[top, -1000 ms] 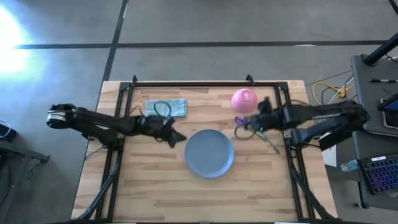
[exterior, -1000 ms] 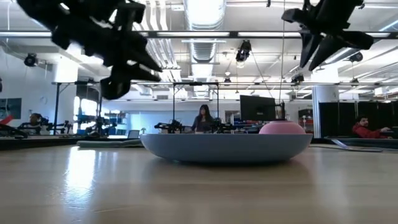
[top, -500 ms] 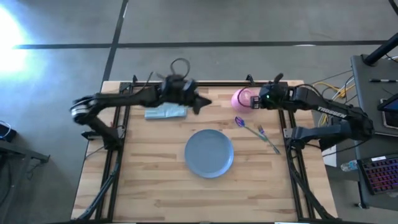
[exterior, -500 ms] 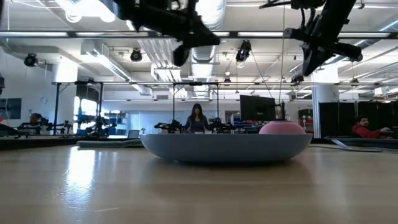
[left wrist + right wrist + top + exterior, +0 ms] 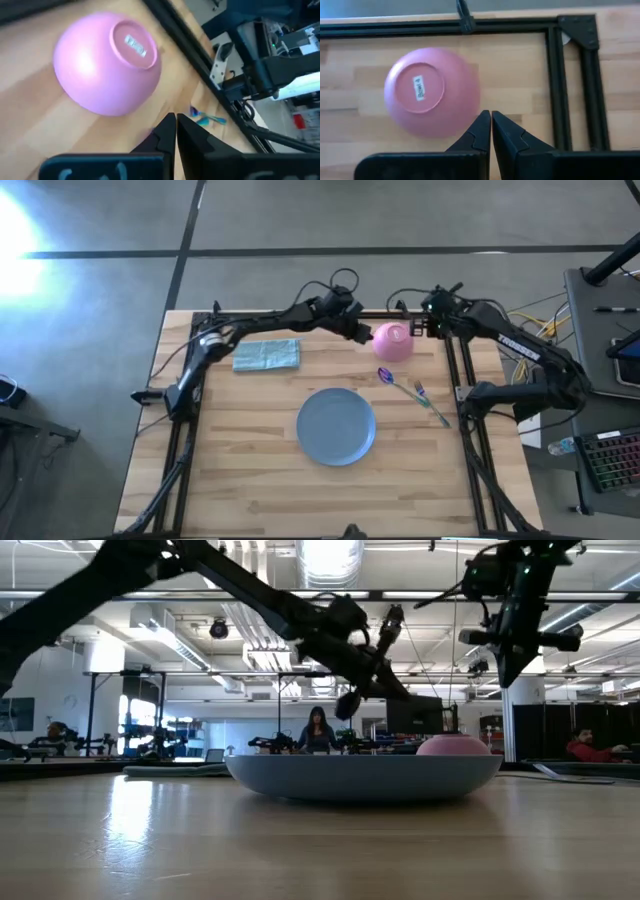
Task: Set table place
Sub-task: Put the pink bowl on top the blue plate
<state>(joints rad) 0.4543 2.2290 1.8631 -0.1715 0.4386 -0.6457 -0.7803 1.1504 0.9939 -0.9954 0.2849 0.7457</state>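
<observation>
Bowl-pickup step: left end effector (image 5: 361,333) & right end effector (image 5: 430,326), both closed & empty, flank upturned pink bowl (image 5: 393,341) at desk (image 5: 250,470) far edge; next: open fingers, grip, flip onto plate (image 5: 336,426).

A robotics lab: exposed ceiling ducts (image 5: 330,570) and strip lights, a monitor (image 5: 414,714), other robot rigs (image 5: 275,743) on benches, seated people (image 5: 317,728), a keyboard (image 5: 612,460) beside the surface's right edge.

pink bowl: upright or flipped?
Flipped. The pink bowl sits rim-down on the table; both wrist views show its flat base ring with a sticker facing up.
</observation>
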